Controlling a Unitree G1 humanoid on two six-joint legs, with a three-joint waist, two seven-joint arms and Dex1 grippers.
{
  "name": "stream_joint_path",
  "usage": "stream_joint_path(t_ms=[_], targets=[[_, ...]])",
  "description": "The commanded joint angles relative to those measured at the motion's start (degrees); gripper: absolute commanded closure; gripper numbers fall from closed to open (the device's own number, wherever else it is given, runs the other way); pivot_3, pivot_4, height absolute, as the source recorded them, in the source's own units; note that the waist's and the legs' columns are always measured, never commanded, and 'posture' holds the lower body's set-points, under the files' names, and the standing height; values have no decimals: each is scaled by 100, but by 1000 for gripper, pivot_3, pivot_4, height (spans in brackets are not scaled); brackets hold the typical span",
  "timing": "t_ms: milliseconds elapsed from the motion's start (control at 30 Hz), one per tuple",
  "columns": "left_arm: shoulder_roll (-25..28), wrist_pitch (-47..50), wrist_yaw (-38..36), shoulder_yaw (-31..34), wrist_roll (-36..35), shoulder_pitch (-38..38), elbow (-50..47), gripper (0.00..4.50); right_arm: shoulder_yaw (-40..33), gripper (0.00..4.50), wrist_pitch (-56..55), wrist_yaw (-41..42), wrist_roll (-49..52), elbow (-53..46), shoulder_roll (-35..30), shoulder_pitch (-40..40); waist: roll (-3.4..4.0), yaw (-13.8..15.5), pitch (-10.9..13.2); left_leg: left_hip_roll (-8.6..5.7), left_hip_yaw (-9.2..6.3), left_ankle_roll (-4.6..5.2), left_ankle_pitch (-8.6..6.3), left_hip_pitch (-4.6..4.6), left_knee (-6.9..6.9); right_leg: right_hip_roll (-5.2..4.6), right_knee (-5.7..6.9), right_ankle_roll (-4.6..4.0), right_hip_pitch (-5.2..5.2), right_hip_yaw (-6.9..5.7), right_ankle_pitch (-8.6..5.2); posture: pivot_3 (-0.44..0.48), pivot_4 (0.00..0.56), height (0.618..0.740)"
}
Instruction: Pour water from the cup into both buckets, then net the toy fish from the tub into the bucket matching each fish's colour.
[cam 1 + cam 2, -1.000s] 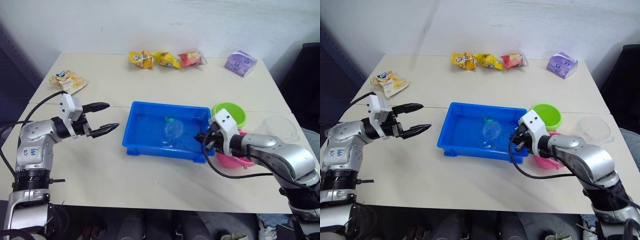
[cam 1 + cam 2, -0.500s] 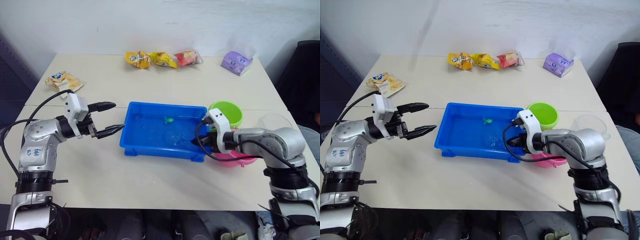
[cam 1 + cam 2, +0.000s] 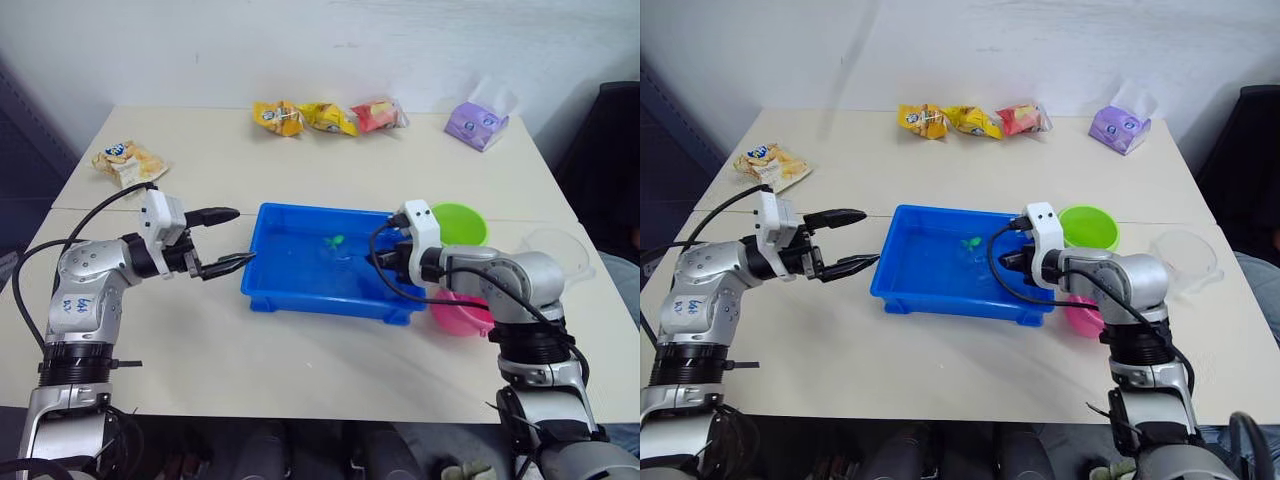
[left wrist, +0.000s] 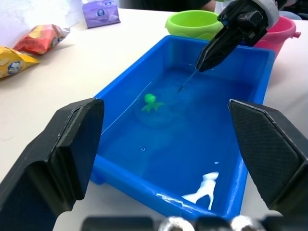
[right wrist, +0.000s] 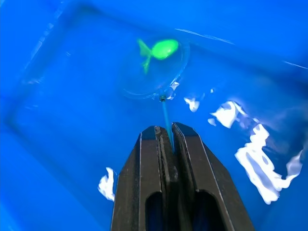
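Right gripper [image 5: 169, 139] was clamped on the net [image 5: 156, 72] handle | green fish [image 5: 161, 49] lay in its hoop inside the tub [image 3: 262, 292] | left gripper [image 3: 228, 238] spread, beside the tub | if you tilted the hoop, fish could slip out.

Lab-like room: bare beige table [image 3: 330, 370], plain white wall [image 3: 300, 50].

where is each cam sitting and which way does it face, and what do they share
Head eyes: look forward and down over the table; both arms show, left gripper open, right gripper over the tub.
Left wrist: looks between its open fingers across the tub toward the right gripper.
Right wrist: looks down along its fingers, shut on the net, into the water.
Shared: the green fish.
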Motion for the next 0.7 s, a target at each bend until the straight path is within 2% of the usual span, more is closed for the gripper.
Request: stream_joint_path(t_ms=[33,200,333,433,700], targets=[[-9,-50,-36,9,-39,23,-181,63,-251,4500,-103,222,188,-742,-164,206,0,3,0,0,0,1,0,0,-2,0,-2,0,0,0,0,0,150,740],[-46,-114,-126,-26,-67,22,-137,63,-507,4500,-253,540,439,-1686,-451,678,0,7,0,0,0,4,-3,0,-2,0,-4,0,1,0,0,0,150,740],[-104,-155,-244,-53,-87,-1,-122,63,-1138,4500,-5,696,1010,-2418,-609,1044,0,5,0,0,-1,7,-5,0,-5,0,-6,0,1,0,0,0,150,740],[-54,-319,-610,-368,87,-57,-221,63,-1792,4500,389,742,1575,-2756,-837,1223,0,10,0,0,-2,9,-6,1,-5,0,-8,0,3,0,0,0,150,740],[-568,-118,-453,-418,-210,-525,-148,63,-3469,4500,919,294,2459,-2886,-1388,1319,0,14,0,0,-4,18,-11,1,-5,-1,-15,0,9,-1,0,0,150,740]])
